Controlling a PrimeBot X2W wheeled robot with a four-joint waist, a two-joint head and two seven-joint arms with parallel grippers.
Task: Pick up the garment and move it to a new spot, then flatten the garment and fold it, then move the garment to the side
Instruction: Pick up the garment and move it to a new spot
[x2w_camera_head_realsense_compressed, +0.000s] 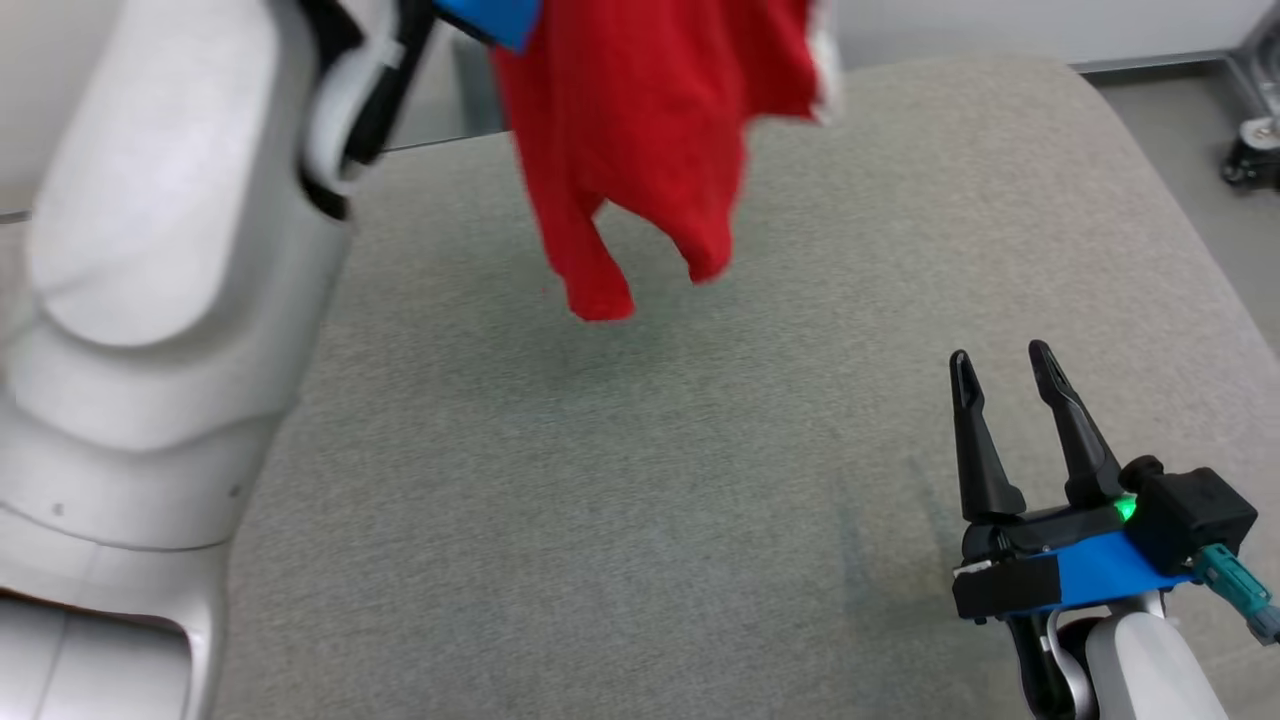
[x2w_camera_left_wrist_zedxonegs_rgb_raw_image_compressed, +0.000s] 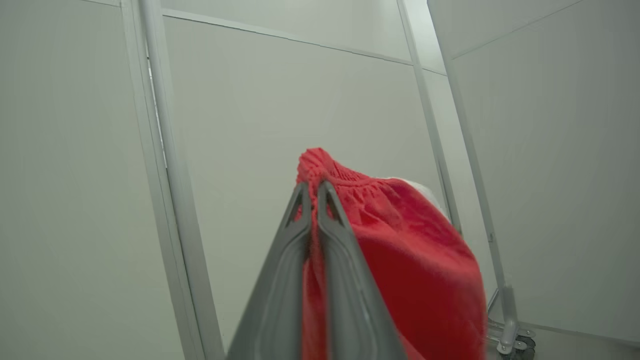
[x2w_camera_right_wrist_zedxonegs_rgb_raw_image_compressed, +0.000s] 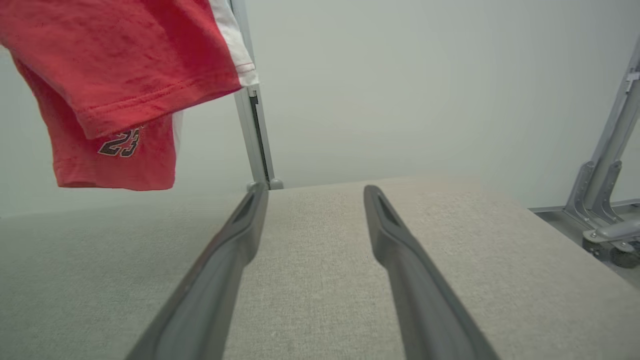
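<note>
On the head view I see the red shorts (x2w_camera_head_realsense_compressed: 640, 130) hanging in the air above the far part of the grey tabletop (x2w_camera_head_realsense_compressed: 600, 520), legs dangling. My left wrist view shows the left gripper (x2w_camera_left_wrist_zedxonegs_rgb_raw_image_compressed: 314, 186) with fingers pinched together on the gathered waistband. The right wrist view adds a "23" print and a white side stripe. The right gripper (x2w_camera_head_realsense_compressed: 1000, 358) sits near right, fingers spread apart, holding nothing.
</note>
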